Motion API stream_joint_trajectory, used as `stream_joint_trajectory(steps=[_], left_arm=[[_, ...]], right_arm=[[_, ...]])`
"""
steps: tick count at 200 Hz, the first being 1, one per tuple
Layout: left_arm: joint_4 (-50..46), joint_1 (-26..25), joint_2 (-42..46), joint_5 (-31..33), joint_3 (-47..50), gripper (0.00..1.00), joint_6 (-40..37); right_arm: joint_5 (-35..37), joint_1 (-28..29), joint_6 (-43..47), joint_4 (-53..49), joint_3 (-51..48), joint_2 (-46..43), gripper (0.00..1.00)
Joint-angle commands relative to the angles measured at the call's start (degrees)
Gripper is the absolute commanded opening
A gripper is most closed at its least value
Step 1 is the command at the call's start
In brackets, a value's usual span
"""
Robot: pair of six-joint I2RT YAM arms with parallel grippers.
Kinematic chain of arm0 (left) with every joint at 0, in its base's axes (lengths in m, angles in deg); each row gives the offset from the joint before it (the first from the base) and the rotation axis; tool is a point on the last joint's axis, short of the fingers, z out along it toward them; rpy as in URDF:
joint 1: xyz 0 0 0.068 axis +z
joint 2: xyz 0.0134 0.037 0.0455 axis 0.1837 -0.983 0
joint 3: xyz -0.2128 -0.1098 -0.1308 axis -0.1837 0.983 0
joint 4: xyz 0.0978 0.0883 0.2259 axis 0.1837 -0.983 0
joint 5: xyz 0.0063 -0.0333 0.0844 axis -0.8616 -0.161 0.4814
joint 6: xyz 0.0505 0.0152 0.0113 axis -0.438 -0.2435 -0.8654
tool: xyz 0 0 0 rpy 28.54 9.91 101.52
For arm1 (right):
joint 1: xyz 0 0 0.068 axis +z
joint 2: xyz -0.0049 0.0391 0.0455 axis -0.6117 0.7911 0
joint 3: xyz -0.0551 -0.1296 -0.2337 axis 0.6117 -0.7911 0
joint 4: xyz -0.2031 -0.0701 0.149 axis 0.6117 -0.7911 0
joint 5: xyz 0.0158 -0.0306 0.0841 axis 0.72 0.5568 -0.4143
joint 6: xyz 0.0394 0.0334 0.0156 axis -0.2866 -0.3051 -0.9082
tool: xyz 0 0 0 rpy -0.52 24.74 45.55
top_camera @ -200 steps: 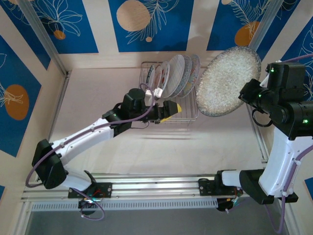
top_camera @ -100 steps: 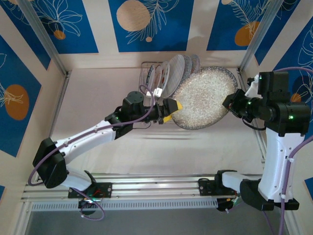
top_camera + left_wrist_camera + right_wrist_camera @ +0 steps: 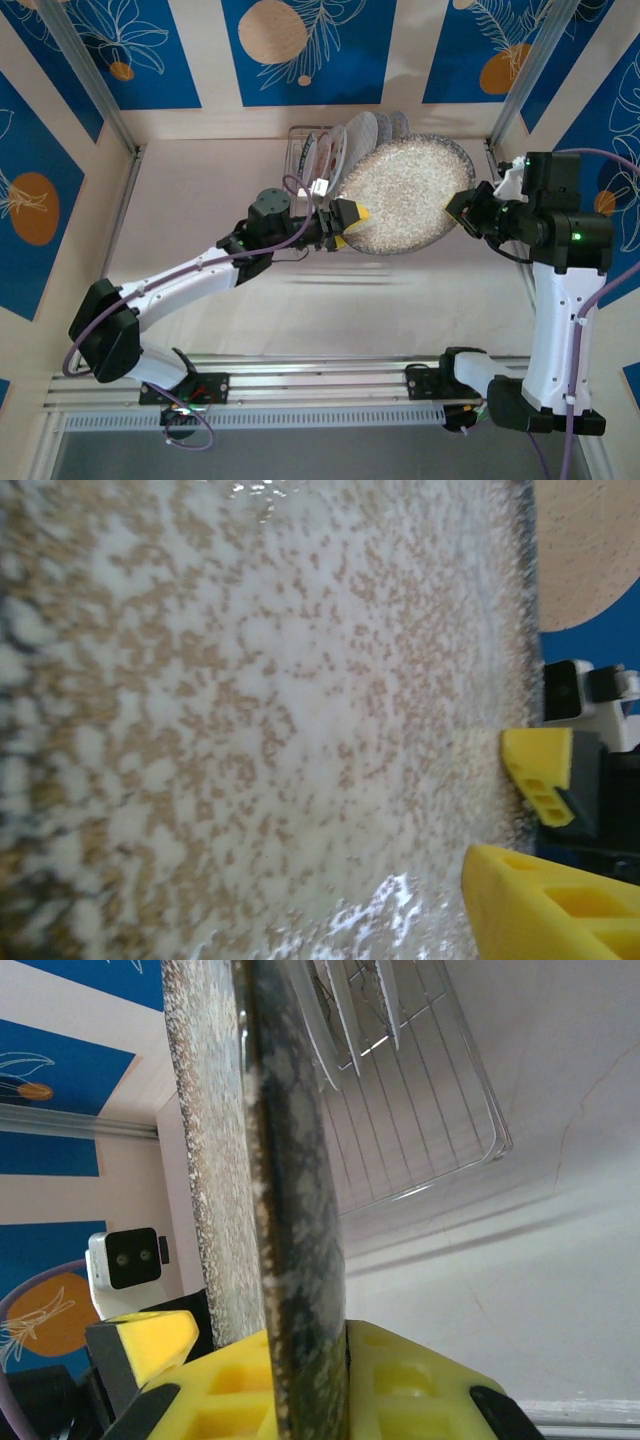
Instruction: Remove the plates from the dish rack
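Observation:
A large speckled grey plate (image 3: 400, 195) hangs tilted in the air in front of the dish rack (image 3: 298, 152). My right gripper (image 3: 462, 210) is shut on its right rim. In the right wrist view the plate (image 3: 290, 1210) runs edge-on between that gripper's (image 3: 310, 1380) yellow fingers. My left gripper (image 3: 348, 226) is open at the plate's left rim, a finger on either side. One left finger (image 3: 550, 910) shows before the plate's face (image 3: 270, 710). Several smaller plates (image 3: 345, 150) stand upright in the rack.
The wire rack (image 3: 420, 1130) sits at the back of the white table, against the blue patterned wall. Bare tabletop (image 3: 330, 300) lies in front of it between the two arms. Metal frame posts (image 3: 95, 85) stand at the back corners.
My right arm has carried the speckled plate left and down, from beside the rack to the left gripper. The left arm shifted slightly, and its fingers now straddle the plate's rim.

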Motion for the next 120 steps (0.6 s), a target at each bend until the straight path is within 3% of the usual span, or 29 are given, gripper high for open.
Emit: stream_joint_trajectory(steps=[1, 27, 85, 120], left_arm=[[5.1, 0.5, -0.1, -0.8, 0.5, 0.63, 1.7], [7.2, 0.8, -0.2, -1.2, 1.3, 0.54, 3.4], [9.0, 1.1, 0.5, -0.3, 2.5, 0.46, 4.4], [10.8, 1.4, 0.7, -0.1, 3.4, 0.27, 5.4]], right_arm=[[-10.8, -1.4, -2.6, 12.8, -0.8, -3.3, 0.0], [-13.9, -2.8, -3.4, 14.9, -4.2, -4.4, 0.0], [-19.3, -4.7, -5.2, 18.6, -10.5, -6.4, 0.0], [-21.1, -5.5, -6.1, 20.1, -14.0, -8.0, 0.0]])
